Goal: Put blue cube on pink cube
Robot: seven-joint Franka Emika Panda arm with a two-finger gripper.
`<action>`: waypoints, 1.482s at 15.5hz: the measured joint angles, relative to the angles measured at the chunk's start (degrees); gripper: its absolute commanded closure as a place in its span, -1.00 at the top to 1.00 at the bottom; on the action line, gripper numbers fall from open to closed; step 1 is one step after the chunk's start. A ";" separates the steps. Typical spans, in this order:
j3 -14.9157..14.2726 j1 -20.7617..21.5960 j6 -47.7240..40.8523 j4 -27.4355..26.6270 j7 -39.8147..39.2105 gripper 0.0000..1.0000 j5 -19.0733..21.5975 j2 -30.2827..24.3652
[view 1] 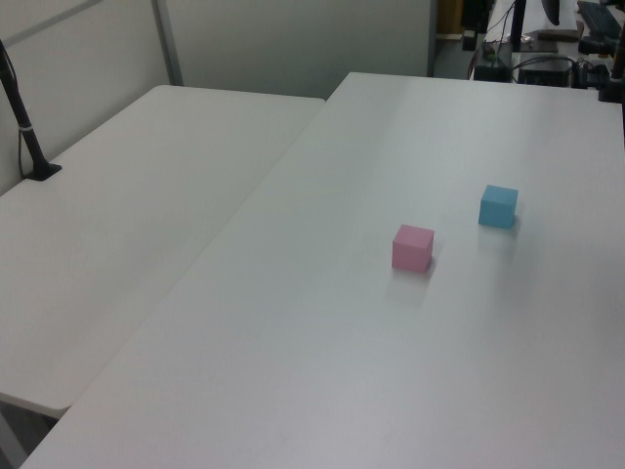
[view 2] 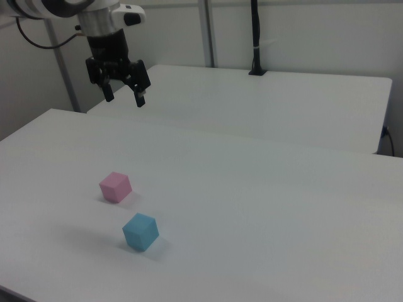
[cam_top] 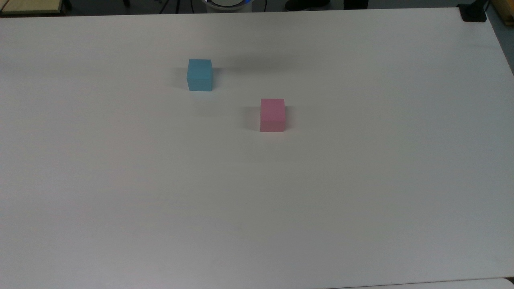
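The blue cube point(cam_top: 199, 75) rests on the white table point(cam_top: 257, 192), up and to the left of the pink cube point(cam_top: 272, 115) in the top view, a gap between them. The left view has the pink cube point(view 1: 412, 247) nearer and the blue cube point(view 1: 498, 206) behind it to the right. In the right view the blue cube point(view 2: 140, 231) lies in front of the pink cube point(view 2: 115, 186). My gripper point(view 2: 124, 97) hangs open and empty high above the table, well above and behind both cubes.
A second white table point(view 1: 127, 225) adjoins on the left view's left, with a black pole point(view 1: 21, 117) clamped to it. A black clamp point(cam_top: 473, 14) sits at the top view's far right corner. Equipment and cables point(view 1: 547, 59) lie past the far edge.
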 measured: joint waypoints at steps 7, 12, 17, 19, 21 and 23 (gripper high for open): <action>0.00 -0.09 3.31 -3.80 -0.02 1.00 0.00 -1.00; 0.87 -0.08 3.31 -7.30 -0.02 1.00 -0.12 -1.13; 1.54 -0.73 3.31 -8.22 -0.03 1.00 -0.21 -1.90; 1.54 -1.27 3.30 -8.81 -0.05 1.00 -0.21 -2.29; 1.54 -1.60 3.29 -11.02 -0.11 1.00 -0.21 -3.31; 1.55 -1.83 3.43 -15.25 -0.75 1.00 -0.21 -5.39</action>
